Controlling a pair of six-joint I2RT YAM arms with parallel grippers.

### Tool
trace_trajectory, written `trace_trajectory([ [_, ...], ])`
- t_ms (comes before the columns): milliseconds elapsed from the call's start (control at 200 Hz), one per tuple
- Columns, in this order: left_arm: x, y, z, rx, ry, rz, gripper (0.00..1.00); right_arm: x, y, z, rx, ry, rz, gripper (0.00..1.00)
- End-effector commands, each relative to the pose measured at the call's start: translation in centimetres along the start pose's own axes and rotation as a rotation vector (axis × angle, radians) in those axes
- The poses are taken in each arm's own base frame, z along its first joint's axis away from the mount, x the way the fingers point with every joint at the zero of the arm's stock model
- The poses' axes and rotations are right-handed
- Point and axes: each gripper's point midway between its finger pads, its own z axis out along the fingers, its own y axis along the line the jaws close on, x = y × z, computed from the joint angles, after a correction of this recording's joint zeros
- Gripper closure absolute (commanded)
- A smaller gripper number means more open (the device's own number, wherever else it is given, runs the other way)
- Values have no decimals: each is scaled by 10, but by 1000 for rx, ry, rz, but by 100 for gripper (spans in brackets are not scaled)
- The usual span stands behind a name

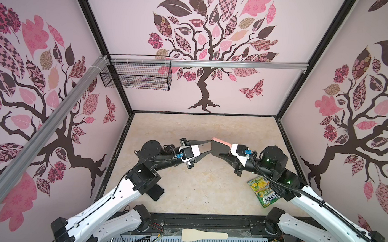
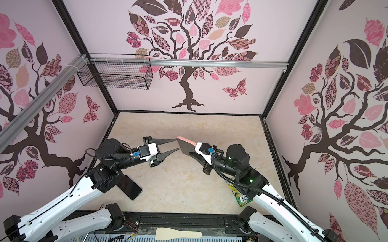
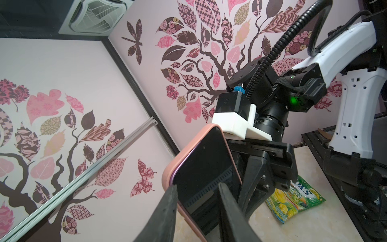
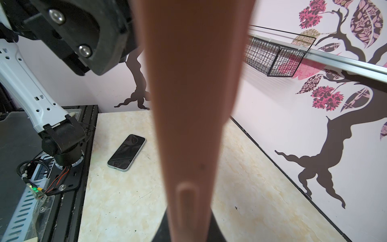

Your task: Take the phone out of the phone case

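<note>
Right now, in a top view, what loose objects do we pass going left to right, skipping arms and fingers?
Going right: bare phone → pink-cased phone → green candy bag.

We logged the phone (image 3: pixel 205 167) seated in the phone case (image 3: pixel 167 176): dark blank screen, with a thin purple rim showing inside the salmon-pink surround. Both were raised off the table (image 1: pixel 196 193) near its middle, standing on a short edge. The screen tipped toward the front and the pink back toward the rear. The right wrist view showed the phone case's side with one raised button bar.
</note>
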Motion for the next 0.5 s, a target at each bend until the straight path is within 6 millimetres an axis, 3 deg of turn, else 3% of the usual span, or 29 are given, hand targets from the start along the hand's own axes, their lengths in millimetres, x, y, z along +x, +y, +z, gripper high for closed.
trace_trajectory([
  [0,-26,9,1,-10,-59,32,65,-23,2,-6,-6,-77,-41,100],
  [495,-21,14,3,-35,-41,30,65,-20,9,-5,-50,-74,-45,100],
])
